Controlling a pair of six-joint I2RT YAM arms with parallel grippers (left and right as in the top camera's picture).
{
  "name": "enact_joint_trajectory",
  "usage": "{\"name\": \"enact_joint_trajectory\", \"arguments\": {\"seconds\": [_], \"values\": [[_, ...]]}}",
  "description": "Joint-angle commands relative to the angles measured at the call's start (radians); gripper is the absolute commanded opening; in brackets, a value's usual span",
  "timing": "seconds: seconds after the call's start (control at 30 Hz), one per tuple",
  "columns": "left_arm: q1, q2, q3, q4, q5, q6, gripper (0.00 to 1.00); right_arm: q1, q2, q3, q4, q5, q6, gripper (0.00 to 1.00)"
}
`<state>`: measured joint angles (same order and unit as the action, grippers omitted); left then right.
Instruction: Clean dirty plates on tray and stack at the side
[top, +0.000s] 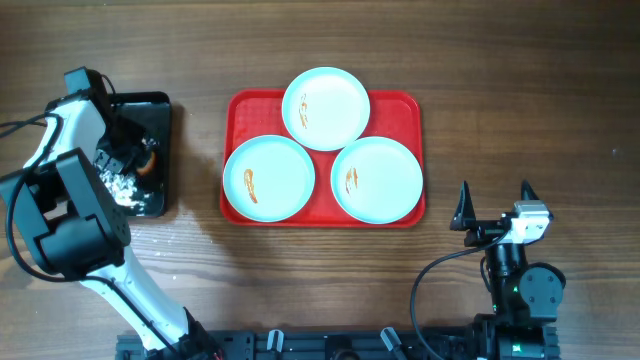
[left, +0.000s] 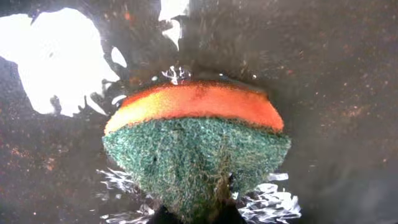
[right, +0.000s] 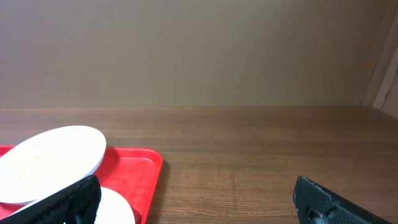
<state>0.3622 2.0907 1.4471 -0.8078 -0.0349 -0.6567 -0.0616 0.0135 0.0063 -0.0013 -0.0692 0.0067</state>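
Three pale blue-white plates lie on the red tray (top: 402, 108): one at the back (top: 326, 107), one front left (top: 268, 177), one front right (top: 376, 179). Each bears an orange-brown smear. My left gripper (top: 130, 160) is over the black tray and is shut on an orange and green sponge (left: 196, 143), which is pinched at its lower end between the fingers (left: 199, 216). My right gripper (top: 495, 197) is open and empty, to the right of the red tray and near the table's front. In the right wrist view its fingers (right: 199, 205) frame a plate (right: 50, 162) and the red tray's corner (right: 142, 168).
The glossy black tray (top: 158, 112) stands at the left of the table, wet, with white glare (top: 122, 188) on it. Water and glare also show around the sponge (left: 273, 202). Bare wooden table (top: 520, 100) lies right of the red tray.
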Motion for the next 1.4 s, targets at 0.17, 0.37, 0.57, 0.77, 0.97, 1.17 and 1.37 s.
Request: {"name": "enact_joint_trajectory", "arguments": {"seconds": [0.17,0.37,0.57,0.77,0.97,1.17,1.37], "values": [[0.003,-0.102,0.008,-0.015,0.019,-0.002,0.04,-0.003,-0.009,-0.001,0.002,0.014,0.02,1.0],[0.002,-0.245,0.01,0.012,0.019,-0.002,0.04,-0.003,-0.009,-0.001,0.002,0.014,0.02,1.0],[0.002,-0.369,0.01,0.055,0.019,-0.002,0.04,-0.003,-0.009,-0.001,0.002,0.014,0.02,1.0],[0.001,-0.348,0.0,0.068,-0.049,-0.002,0.04,-0.003,-0.009,-0.001,0.002,0.014,0.02,1.0],[0.0,-0.247,-0.1,0.192,-0.12,-0.002,0.04,-0.003,-0.009,-0.001,0.002,0.014,0.02,1.0],[-0.005,-0.295,-0.099,0.273,-0.007,0.28,0.04,-0.003,-0.009,-0.001,0.002,0.014,0.02,1.0],[-0.006,-0.397,-0.099,0.329,0.09,0.371,0.04,-0.003,-0.009,-0.001,0.002,0.014,0.02,1.0]]}}
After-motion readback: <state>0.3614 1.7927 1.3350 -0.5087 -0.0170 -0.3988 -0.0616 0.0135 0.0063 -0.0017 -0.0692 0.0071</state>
